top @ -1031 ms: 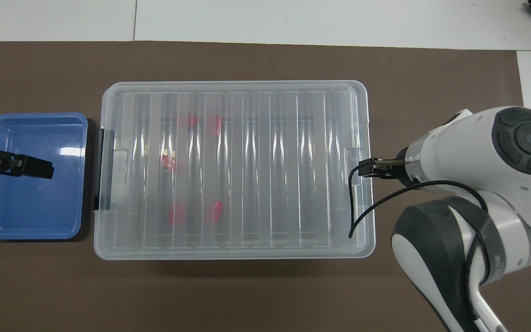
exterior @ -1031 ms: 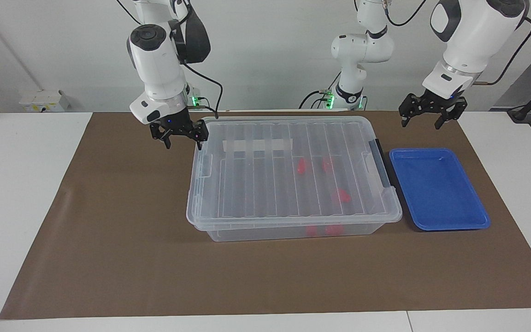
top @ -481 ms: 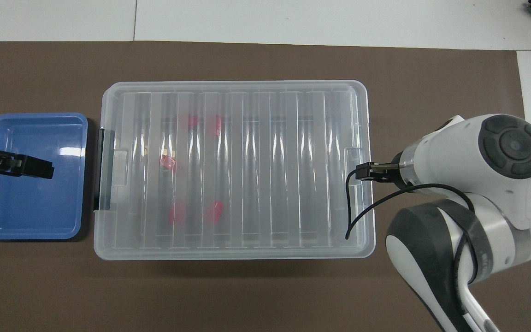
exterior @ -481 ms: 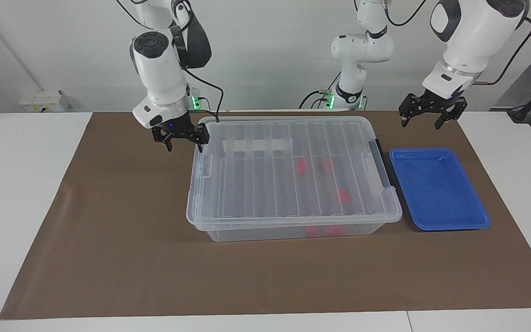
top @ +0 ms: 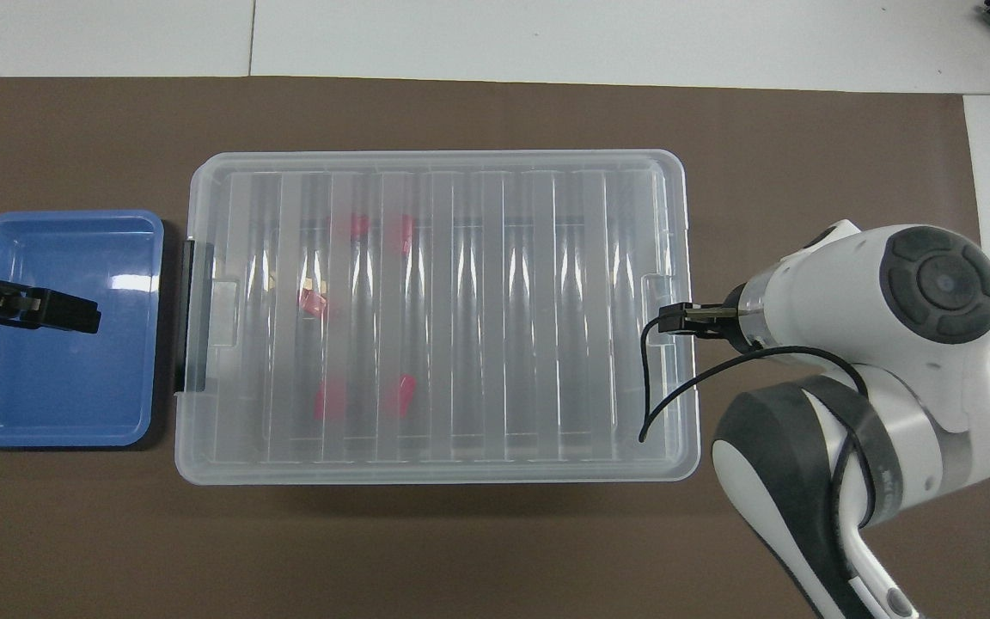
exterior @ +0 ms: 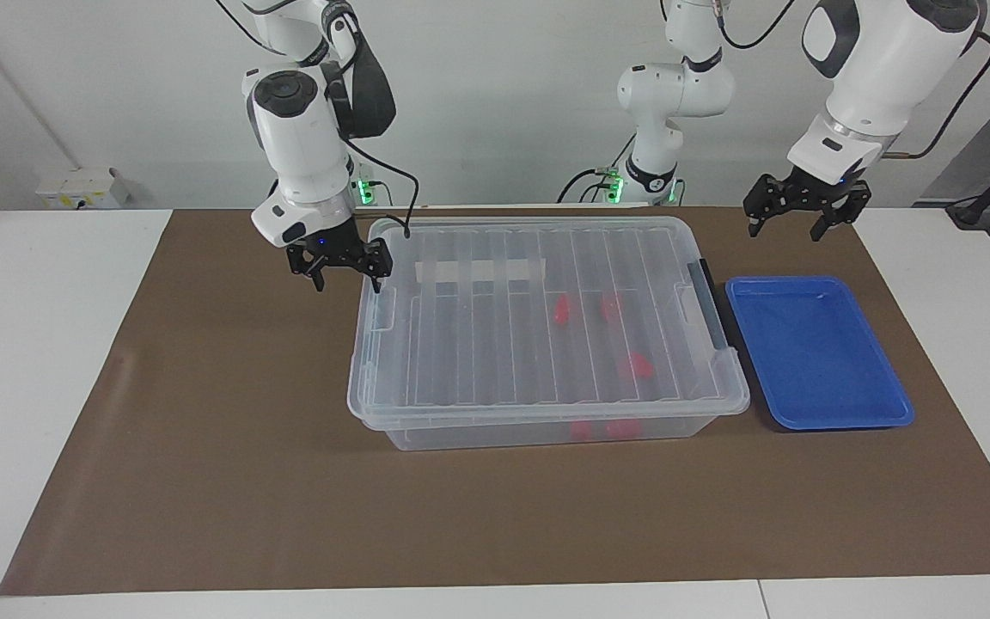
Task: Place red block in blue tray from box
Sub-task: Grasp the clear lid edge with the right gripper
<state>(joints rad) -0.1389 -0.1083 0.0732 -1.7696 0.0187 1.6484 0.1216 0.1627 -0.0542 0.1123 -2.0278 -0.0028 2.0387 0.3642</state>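
Overhead view: red blocks [top: 330,401] blurred under box [top: 675,215] lid, both grippers' fingers spread, empty.

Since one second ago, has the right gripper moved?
Yes. In the facing view the right gripper, open, has come lower and closer to the box, toward the lid's end over the right arm's side; the box itself lies as before.

My arms [exterior: 302,146] are glossy white with dark grey joint caps and black elbow pads. Black cables loop along them to black grippers [exterior: 340,262], and green lights glow at my bases.
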